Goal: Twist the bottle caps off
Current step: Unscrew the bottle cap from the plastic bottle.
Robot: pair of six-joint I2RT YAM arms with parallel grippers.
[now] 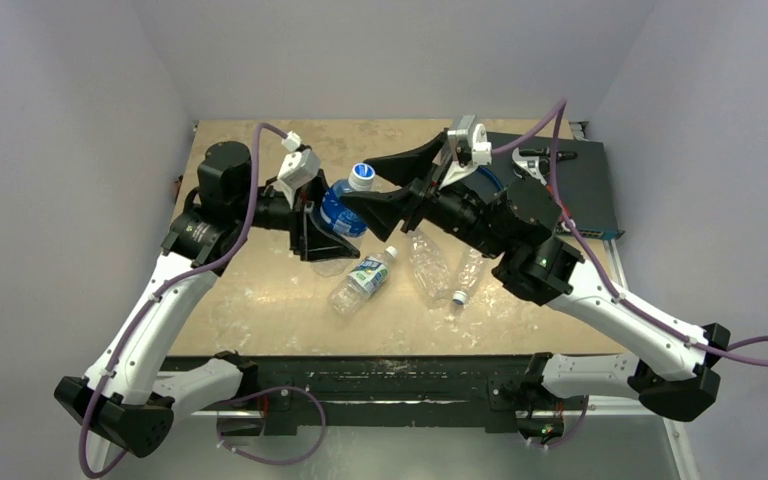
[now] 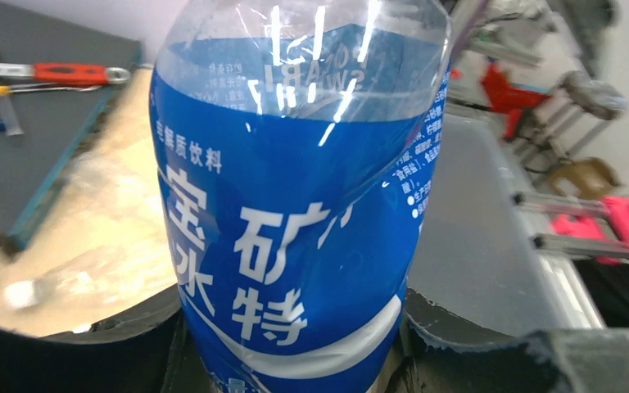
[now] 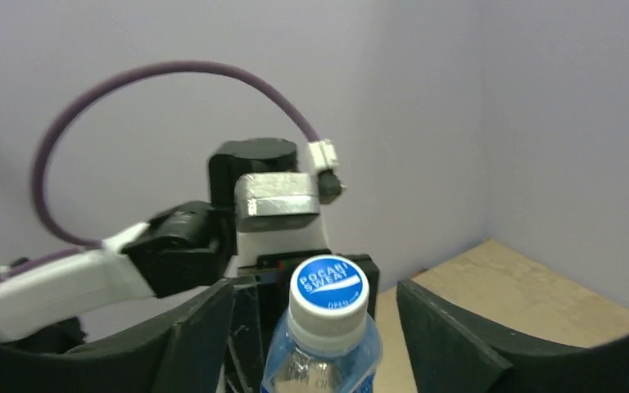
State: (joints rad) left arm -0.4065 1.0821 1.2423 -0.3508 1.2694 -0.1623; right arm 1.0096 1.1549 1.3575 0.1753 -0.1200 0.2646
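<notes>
Clamping the lower body of the blue-labelled bottle [image 2: 295, 246], the left claw [image 2: 295, 352] holds it tilted, black fingers pressed into the glossy printed film on either side. Just past its neck end, the right claw [image 3: 315, 323] stands partly wide, with a clear gap between each dark jaw and the bottle cap [image 3: 328, 286], so nothing grips it. That cap, a round white skirt under a blue printed top, sits on the neck; whether it is loosened I cannot tell. Nearer the arm bases than both claws, a labelled bottle [image 1: 360, 280] with a white cap [image 1: 390, 252] and two clear crinkled bottles [image 1: 427, 262] lie on the mottled tan surface [image 1: 260, 310]. Judging by this, most of the unscrewing remains.
</notes>
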